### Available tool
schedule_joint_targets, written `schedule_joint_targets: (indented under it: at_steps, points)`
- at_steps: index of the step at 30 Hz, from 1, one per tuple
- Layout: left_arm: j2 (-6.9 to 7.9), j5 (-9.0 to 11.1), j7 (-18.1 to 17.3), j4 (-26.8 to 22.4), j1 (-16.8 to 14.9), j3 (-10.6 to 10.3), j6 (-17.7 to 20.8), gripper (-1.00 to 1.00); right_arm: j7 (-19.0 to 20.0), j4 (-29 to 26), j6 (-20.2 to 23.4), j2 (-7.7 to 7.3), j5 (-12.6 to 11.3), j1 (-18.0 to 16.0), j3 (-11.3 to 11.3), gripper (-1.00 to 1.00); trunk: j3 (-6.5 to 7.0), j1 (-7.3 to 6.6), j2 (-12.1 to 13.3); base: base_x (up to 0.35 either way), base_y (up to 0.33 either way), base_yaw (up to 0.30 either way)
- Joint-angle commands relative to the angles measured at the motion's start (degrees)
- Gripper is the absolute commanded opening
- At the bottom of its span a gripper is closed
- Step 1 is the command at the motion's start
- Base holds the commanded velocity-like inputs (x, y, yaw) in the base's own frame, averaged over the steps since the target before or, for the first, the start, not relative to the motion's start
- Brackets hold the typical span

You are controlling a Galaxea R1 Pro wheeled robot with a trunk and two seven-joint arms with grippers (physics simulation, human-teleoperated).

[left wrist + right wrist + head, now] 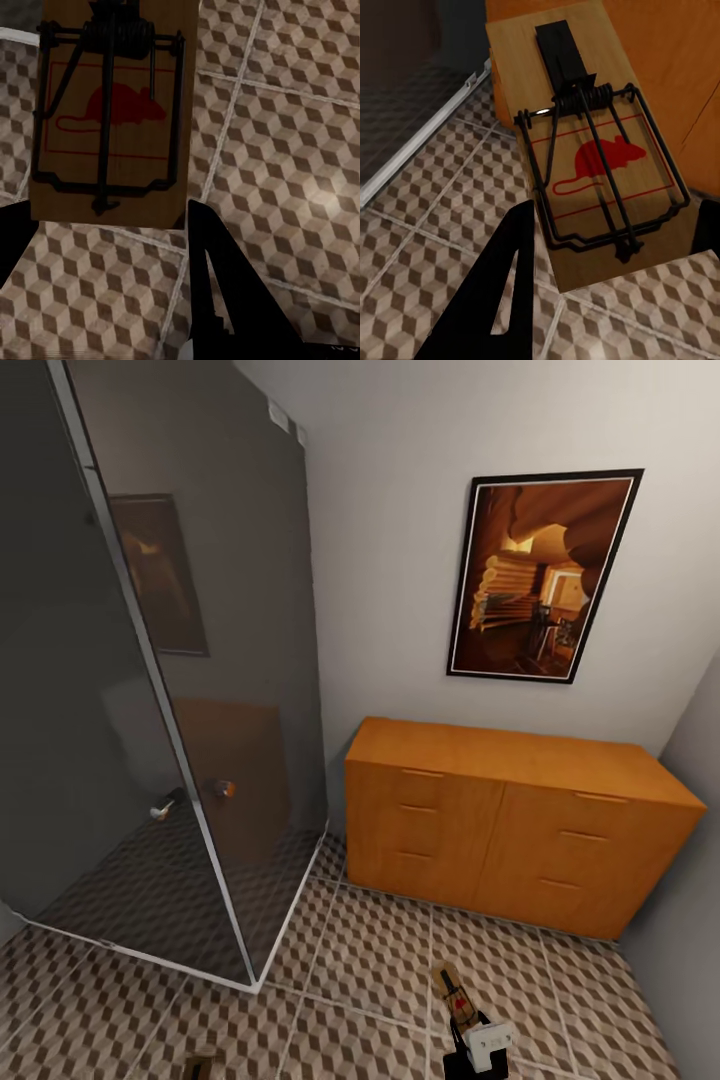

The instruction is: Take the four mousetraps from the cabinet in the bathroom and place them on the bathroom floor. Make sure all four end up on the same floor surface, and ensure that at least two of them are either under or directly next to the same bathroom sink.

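The orange-brown cabinet [500, 830] stands against the far wall with all its drawers shut. One mousetrap [592, 150], a wooden slab with a red mouse print and a dark wire bar, sits between the dark fingers [502, 285] of my right gripper [607, 247], which is shut on it. In the head view that mousetrap [452, 990] hangs over the cube-patterned bathroom floor [370, 960] in front of the cabinet, held by the right gripper [462, 1015]. My left gripper [105, 225] is shut on a second mousetrap [112, 112] above the tiles [285, 150].
A dark glass shower enclosure [150, 710] with a metal frame fills the left, its corner reaching the floor near the cabinet's left end. A framed picture [540, 575] hangs above the cabinet. A grey wall [690, 920] closes the right side.
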Motion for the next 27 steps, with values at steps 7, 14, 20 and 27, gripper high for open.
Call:
schedule_joint_targets:
  at_steps: [7, 14, 20, 27]
  points:
    - [0.02, 0.14, 0.53, 0.00, -0.05, -0.51, -0.09, -1.00, -0.35, 0.05, -0.15, 0.01, -0.27, -0.05, 0.52, -1.00, -0.13, 0.03, -0.12, 0.000, 0.000, 0.274]
    - [0.02, 0.14, 0.53, -0.01, -0.05, -0.51, -0.08, -1.00, -0.35, 0.05, -0.15, 0.01, -0.27, -0.05, 0.52, -1.00, -0.13, 0.03, -0.12, 0.000, 0.000, 0.275]
    - [0.02, 0.14, 0.53, 0.04, -0.05, -0.51, -0.04, -1.00, -0.35, 0.05, -0.08, 0.01, -0.27, -0.05, 0.52, -1.00, -0.13, 0.03, -0.12, 0.000, 0.000, 0.275]
    - [0.02, 0.14, 0.53, 0.07, -0.05, -0.51, -0.03, -1.00, -0.33, 0.05, -0.06, 0.01, -0.27, -0.05, 0.52, -1.00, -0.13, 0.03, -0.12, 0.000, 0.000, 0.272]
